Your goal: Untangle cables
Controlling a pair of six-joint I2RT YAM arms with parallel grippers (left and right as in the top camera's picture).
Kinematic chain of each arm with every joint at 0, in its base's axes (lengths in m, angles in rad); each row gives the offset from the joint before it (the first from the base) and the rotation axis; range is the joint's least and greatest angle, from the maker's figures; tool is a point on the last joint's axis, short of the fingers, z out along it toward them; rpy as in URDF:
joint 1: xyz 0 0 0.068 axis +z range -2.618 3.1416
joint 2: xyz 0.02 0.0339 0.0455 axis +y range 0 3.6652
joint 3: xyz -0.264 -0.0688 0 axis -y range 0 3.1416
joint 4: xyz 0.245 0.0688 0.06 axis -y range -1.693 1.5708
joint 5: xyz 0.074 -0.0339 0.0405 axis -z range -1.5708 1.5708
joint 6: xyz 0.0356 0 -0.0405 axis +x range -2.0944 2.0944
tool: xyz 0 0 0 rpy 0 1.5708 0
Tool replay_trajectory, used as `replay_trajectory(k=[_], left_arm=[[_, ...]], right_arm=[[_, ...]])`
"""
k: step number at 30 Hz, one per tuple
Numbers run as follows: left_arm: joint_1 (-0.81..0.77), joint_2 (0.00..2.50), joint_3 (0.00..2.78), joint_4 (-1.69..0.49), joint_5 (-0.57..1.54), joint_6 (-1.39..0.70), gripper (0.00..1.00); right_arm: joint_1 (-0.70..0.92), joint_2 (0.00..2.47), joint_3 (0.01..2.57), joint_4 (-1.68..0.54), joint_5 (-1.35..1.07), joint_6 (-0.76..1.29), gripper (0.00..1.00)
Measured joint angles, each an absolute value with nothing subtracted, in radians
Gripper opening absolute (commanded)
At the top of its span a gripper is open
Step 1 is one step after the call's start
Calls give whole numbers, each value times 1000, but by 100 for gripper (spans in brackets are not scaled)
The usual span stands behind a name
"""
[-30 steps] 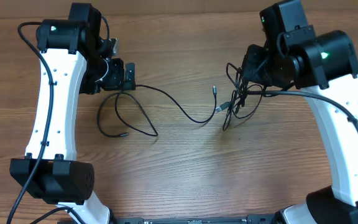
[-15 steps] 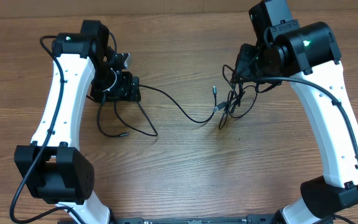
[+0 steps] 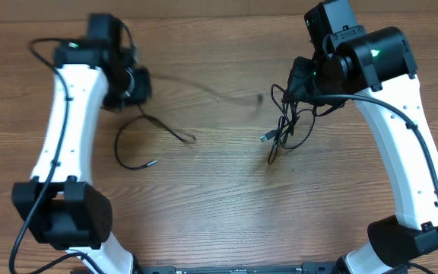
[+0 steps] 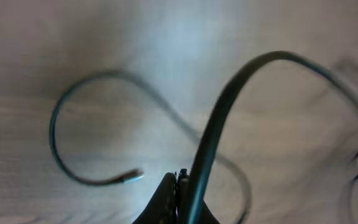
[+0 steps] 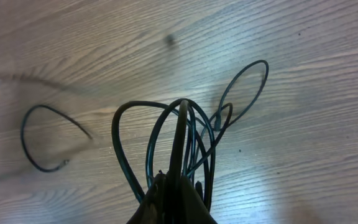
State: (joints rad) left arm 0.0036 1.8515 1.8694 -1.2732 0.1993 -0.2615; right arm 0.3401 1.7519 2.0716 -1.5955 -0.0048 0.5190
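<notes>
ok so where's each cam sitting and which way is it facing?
Overhead: above the table, looking straight down; left arm, right arm in view.
Left wrist: on the left arm, looking down past shut jaws pinching a cable strand.
Right wrist: on the right arm, looking down past shut jaws holding the tangle.
Shared: the loose loop shows in all three.

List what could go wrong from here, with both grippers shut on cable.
1. The left gripper pinches one cable only at its fingertips; a hard pull could slip it free.
2. The right gripper clamps several loops together, so pulling on one of them may tighten them instead of freeing them.
</notes>
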Motion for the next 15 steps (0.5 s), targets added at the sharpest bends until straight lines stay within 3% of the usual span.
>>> replay_trajectory(k=[8,15], left_arm=[[136,1851,2270,-1129,498,-426,4],[162,1833,2427,-1100,589,-545,4]], right_arm=[[340,1752,2072,-1599,-4,519,4],[340,1752,2072,-1598,-5,508,4]])
